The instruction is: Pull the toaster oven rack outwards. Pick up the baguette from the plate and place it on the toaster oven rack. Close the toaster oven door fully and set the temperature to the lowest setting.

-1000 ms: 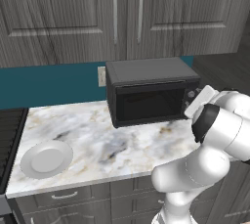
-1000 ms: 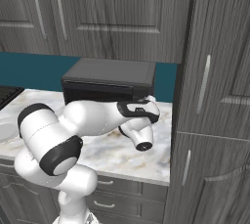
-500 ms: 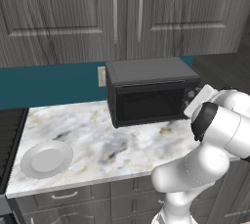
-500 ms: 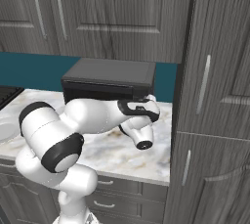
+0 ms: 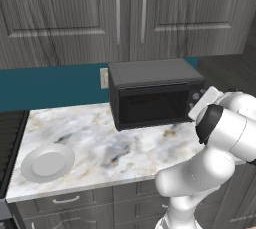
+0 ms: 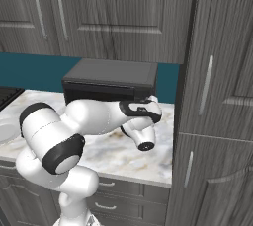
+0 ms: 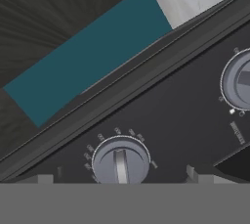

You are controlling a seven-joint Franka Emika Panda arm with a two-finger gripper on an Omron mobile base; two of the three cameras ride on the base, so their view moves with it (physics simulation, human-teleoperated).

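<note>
We find the oven (image 5: 155,93) standing at the back of the marble counter (image 5: 95,143), against the teal wall strip and below the grey upper cabinets (image 5: 125,13). Its door (image 5: 152,107) is shut flush with the front, so the rack behind the dark glass cannot be made out. The plate (image 5: 47,162) lies well apart from the oven, near the counter's front left corner beside the stovetop (image 5: 10,138), and we see its white surface bare. The baguette cannot be located in any view. The arm reaches in from the right with its hand up against the right front of the oven, where the knobs sit. In the hand view, rolled sharply, we face the dark control panel at close range: one round grey knob (image 7: 120,162) sits just between the two finger tips (image 7: 45,179), its pointer bar standing lengthwise in that view, and a second knob (image 7: 239,83) shows at the right edge. The tool (image 7: 119,179) stands released, jaws spread wide to either side of the near knob, gripping nothing.
</note>
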